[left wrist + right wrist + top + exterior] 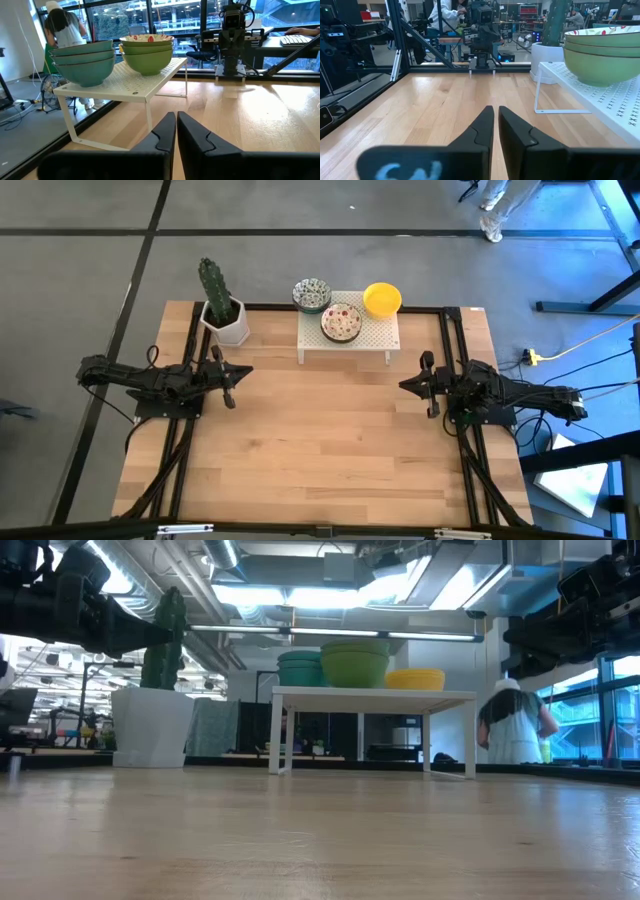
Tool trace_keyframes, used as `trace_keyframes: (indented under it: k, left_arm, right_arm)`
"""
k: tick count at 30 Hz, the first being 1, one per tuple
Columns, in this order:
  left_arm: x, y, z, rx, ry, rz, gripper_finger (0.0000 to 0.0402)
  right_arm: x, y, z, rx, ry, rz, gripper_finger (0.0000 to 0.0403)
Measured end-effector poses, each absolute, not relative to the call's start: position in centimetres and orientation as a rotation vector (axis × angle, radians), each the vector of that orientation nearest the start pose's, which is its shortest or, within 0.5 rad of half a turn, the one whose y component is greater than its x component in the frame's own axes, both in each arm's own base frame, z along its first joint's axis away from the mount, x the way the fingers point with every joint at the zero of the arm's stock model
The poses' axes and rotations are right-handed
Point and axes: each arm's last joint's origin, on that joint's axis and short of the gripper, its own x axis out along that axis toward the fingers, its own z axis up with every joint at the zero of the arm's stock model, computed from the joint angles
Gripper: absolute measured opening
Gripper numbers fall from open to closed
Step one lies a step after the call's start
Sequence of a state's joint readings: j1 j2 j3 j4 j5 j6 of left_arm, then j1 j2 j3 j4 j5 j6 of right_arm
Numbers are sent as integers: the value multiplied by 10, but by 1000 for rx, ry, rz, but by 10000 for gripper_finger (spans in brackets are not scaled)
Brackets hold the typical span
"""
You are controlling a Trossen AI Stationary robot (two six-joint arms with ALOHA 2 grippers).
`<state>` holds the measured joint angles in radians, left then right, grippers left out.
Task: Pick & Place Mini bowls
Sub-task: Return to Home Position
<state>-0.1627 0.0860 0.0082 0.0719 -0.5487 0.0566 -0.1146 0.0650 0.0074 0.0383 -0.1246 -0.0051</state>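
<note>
Presently, the mini bowls [354, 662] are found gathered in three stacks on the white perforated rack [360, 338]. The teal-speckled stack [311, 295] is set at the rack's far left corner; the yellow stack [382, 299] is set at its far right corner. The red-floral stack [341, 322] is placed between them, nearer the rack's front edge and just beside the teal-speckled stack. In the left wrist view three nested bowls are counted in the teal-speckled stack and three in the red-floral stack, whose outer walls are green; the count in the yellow stack cannot be told.

The rack is stood at the middle of the table's [320, 450] far edge. A white pot [228, 323] holding a green cactus [213, 285] is stood just beside the rack's left end, upright.

The left gripper [245, 370] is held above the table near its left edge, pointed inward; its fingers [167, 132] are pressed together with nothing between them. The right gripper [405, 385] is held likewise near the right edge, facing the left one; its fingers [482, 125] are closed on nothing. Both are well apart from the rack and the bowls.

A person [515, 720] is noted in the room beyond the table's far edge.
</note>
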Motion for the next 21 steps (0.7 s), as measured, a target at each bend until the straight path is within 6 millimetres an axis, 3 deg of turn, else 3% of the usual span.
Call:
trace_keyframes:
  k: [21]
  left_arm:
    - [99, -1, 166, 58, 16, 386, 12]
  right_arm:
    - [101, -8, 165, -3, 19, 10, 30]
